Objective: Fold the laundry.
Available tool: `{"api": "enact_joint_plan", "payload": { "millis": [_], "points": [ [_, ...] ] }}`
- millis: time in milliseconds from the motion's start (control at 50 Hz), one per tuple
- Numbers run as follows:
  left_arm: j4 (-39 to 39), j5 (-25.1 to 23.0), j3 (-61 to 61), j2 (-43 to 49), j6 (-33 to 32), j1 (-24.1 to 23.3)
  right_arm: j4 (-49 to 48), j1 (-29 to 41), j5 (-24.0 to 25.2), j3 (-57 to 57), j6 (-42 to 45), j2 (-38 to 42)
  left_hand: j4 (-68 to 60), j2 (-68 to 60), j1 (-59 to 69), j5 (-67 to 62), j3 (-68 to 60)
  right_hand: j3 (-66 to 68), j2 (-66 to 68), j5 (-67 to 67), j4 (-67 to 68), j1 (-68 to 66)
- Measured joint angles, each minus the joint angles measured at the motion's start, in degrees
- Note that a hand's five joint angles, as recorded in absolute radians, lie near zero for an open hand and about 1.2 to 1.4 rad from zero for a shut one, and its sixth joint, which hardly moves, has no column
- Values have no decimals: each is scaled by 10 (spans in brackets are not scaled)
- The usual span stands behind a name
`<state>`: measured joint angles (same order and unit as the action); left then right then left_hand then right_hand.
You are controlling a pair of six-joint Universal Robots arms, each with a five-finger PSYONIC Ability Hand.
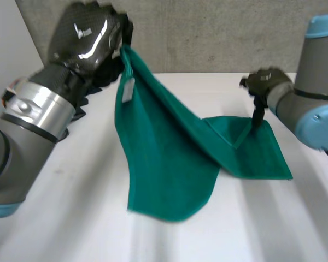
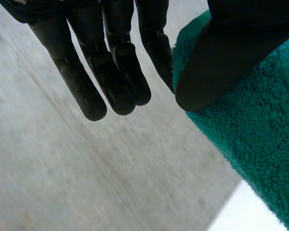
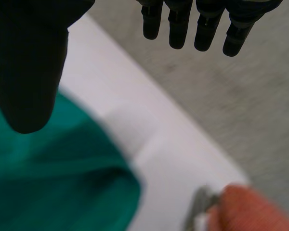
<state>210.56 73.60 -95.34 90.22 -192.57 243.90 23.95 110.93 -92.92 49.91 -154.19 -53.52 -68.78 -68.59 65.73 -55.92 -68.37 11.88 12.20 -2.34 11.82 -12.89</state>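
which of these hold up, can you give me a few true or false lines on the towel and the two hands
1. The left hand holds the green towel up by one edge. True.
2. The towel lies folded in a neat square. False: it hangs from the raised left hand, and its far part is spread on the table.
3. A white label shows on the towel close below the left hand. True.
4. The right hand has its fingers curled round the towel. False: they are straight, and only one digit points down at the part lying on the table.
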Motion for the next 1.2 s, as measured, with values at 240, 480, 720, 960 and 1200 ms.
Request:
{"api": "enact_joint_plan", "payload": {
  "millis": [240, 480, 720, 960, 1200],
  "points": [
    [-6, 3, 87, -37, 43, -27, -224, 5, 128, 388, -319, -127, 0, 0, 0, 0, 0, 0, 0, 0, 0, 0],
    [-8, 5, 96, -63, 52, -22, -367, 17, -3, 361, -190, -49, 0, 0, 0, 0, 0, 557, 551, -536, 563, -517],
    [-127, -26, 71, -61, 49, 134, -174, -102, 101, 296, 160, -335, 0, 0, 0, 0, 0, 560, 551, -536, 566, -517],
    [-186, -97, 24, 72, 7, 161, 68, -105, 151, 122, 160, -194, 0, 0, 0, 0, 0, 560, 551, -536, 567, -517],
    [-173, -83, 289, 279, -112, 132, -62, -85, 71, -158, 82, 25, 0, 0, 0, 0, 0, 560, 551, -536, 568, -517]
  ]
}}
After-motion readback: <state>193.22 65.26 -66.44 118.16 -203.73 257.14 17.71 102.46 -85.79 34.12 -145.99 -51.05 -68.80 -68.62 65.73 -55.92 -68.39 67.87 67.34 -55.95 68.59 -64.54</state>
